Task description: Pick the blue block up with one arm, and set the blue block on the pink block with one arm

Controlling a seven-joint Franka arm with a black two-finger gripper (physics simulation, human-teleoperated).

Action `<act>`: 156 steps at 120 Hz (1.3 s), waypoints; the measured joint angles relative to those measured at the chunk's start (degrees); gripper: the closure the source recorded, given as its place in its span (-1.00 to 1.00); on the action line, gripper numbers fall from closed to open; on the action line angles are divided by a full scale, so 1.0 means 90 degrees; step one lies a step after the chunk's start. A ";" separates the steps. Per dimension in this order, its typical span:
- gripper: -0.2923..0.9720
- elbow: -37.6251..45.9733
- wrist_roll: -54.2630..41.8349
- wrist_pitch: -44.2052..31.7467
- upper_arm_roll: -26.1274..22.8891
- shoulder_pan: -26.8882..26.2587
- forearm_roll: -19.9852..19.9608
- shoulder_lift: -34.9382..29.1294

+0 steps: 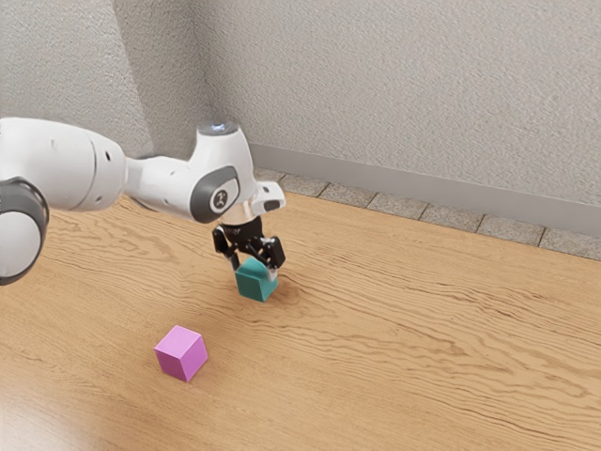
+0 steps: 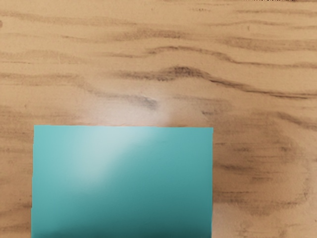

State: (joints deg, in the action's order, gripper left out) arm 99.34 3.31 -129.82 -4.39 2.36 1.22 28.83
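1. The gripper (image 1: 254, 265) points straight down over the blue block (image 1: 255, 284), which looks more teal than blue.
2. The fingers (image 1: 276, 254) straddle the top of the blue block, one on each opposite side. They look to be pinching it, not spread clear.
3. The blue block sits low, at the table (image 1: 423, 329) or just off it. I cannot tell whether it is lifted. A shadow lies just beside it, on the exterior view's right.
4. In the wrist view, the blue block (image 2: 121, 181) is right under the hand, square-edged, with bare wood grain beyond it.
5. The pink block (image 1: 181, 353) stands on the table apart from the blue block, with nothing on top of it.
6. Key relation: the pink block lies toward the exterior view's left of the gripper and nearer the camera. My guess is that the carry goes that way, after a lift.
7. Both blocks are cubes, so there is no long axis to line up. The pink block looks turned a bit relative to the blue block.
8. Judged step: the grasp is made and the stacking is not yet done.
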 joint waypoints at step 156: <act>-0.04 0.2420 -0.0585 -0.0244 0.0241 0.0091 0.0054 -0.2381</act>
State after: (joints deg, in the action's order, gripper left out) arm 121.13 -1.96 -132.02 -2.23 3.18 1.71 7.41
